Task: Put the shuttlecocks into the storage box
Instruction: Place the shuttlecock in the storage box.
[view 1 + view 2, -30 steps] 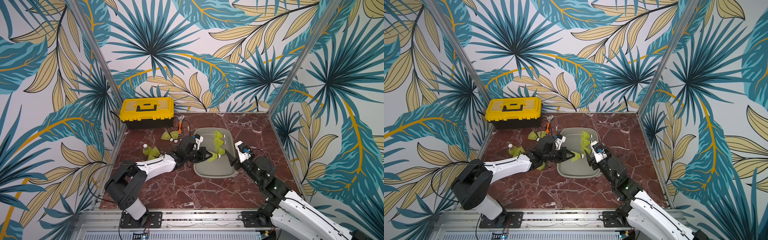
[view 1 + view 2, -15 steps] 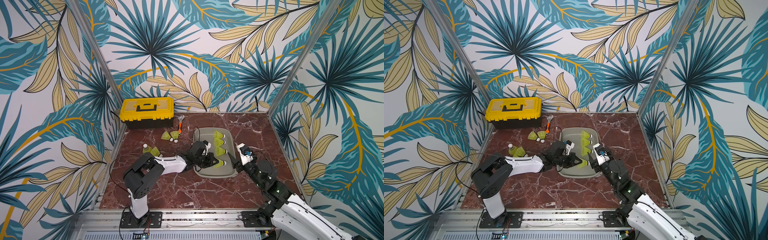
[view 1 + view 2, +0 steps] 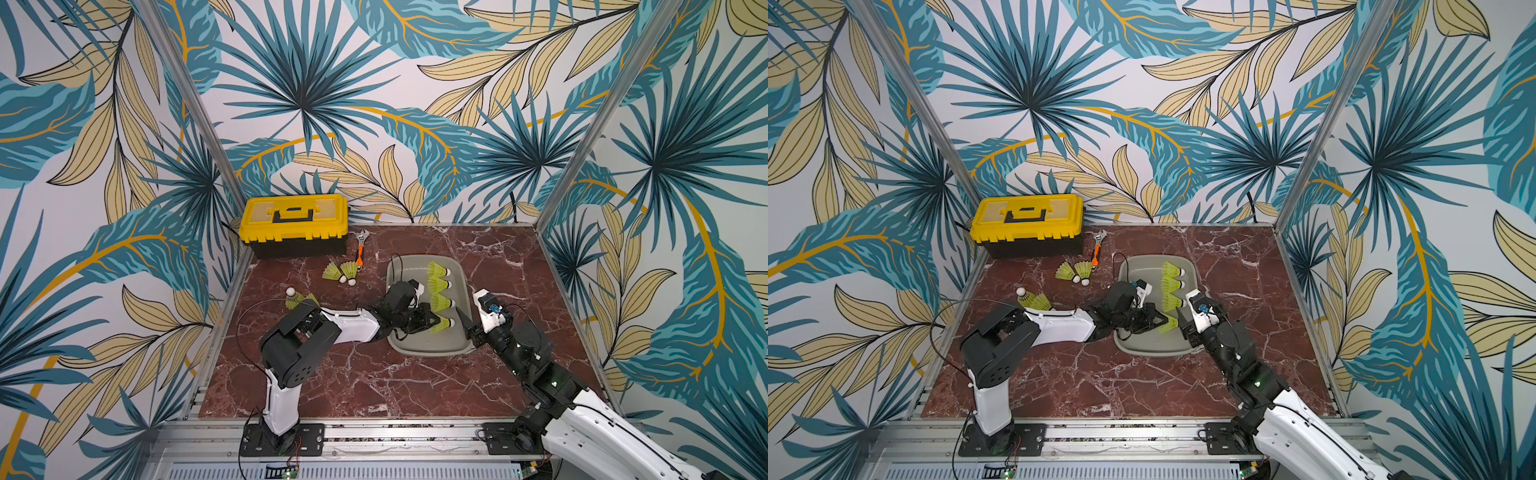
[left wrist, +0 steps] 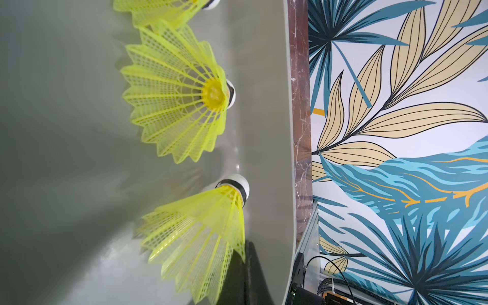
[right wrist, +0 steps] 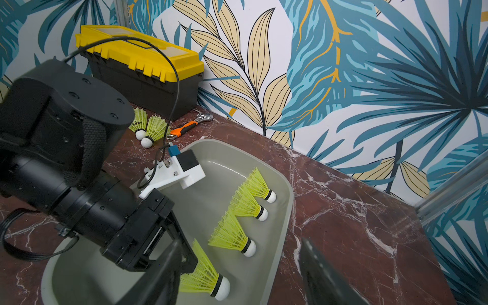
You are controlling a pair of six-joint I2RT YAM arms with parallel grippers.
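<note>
I am working inside the shallow grey plastic storage box (image 3: pixel 432 348), reaching over its left wall toward its near end. My left pincer (image 3: pixel 434 322) is pinching shut on the netted skirt of one neon yellow-green plastic shuttlecock (image 3: pixel 444 326). That piece is lying across the box's width, its skirt toward my left pincer and its white tip pointing at the box's right wall. It is lining up as the nearest in a row with three other shuttlecocks (image 3: pixel 441 302) already lying in the box. My right pincer (image 3: pixel 469 330) is hovering with its jaws apart and empty, just beside the box's right rim, so the left is the nearer one. Five loose shuttlecocks (image 3: pixel 340 272) are waiting outside, off the box's left side. A second ago I was carrying this piece over the middle of the box; now it is sitting low inside, while my right pincer has hardly shifted.
</note>
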